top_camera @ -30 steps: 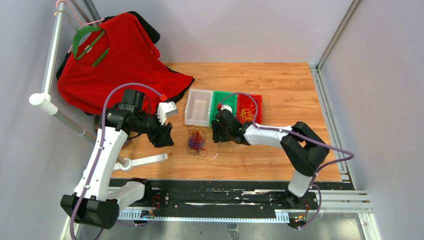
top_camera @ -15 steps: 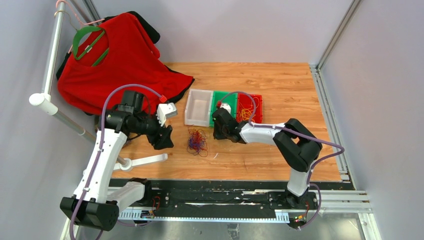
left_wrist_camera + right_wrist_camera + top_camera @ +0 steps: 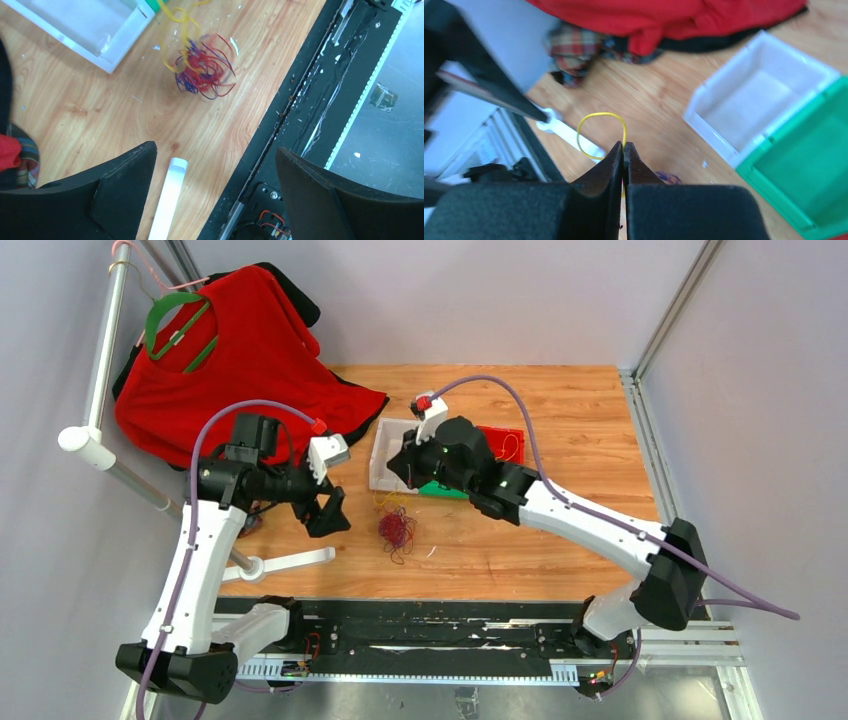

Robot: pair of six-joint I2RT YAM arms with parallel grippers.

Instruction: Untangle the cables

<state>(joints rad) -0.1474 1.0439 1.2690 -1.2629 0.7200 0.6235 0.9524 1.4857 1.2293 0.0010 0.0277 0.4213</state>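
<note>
**Yellow cable pinched above a curly knot**

Wood-grain boards make up the table [image 3: 570, 410], and the left wrist view shows pale scuffs on them. The cables [image 3: 397, 528] form a loose, springy ball of hair-thin curls, dark red and purple-black. The ball sits close to the table's near edge, left of its middle, just in front of the white bin [image 3: 380, 465]. One yellow cable [image 3: 601, 134] rises out of the ball. The right gripper [image 3: 624, 146] has its black fingers pressed flat together on it, with a round loop standing clear of the tips. The left gripper [image 3: 215, 149] hangs to the left of the ball and apart from it, its matte black fingers spread wide with nothing between them.

The right wrist view shows the pinch plainly, along with the smooth moulded walls of the white bin and the green bin [image 3: 809, 160]. From above the pinch is hidden, and the right arm covers most of the green bin. That view does show the red bin [image 3: 505, 440] beside it, holding a few yellow curls. Only the left wrist view shows the ball blurred, with yellow strands climbing off the top edge. A white tube [image 3: 167, 200] lies on the wood. Soft red cloth [image 3: 240, 360] on a green hanger [image 3: 165, 315] drapes onto the far left corner.
</note>
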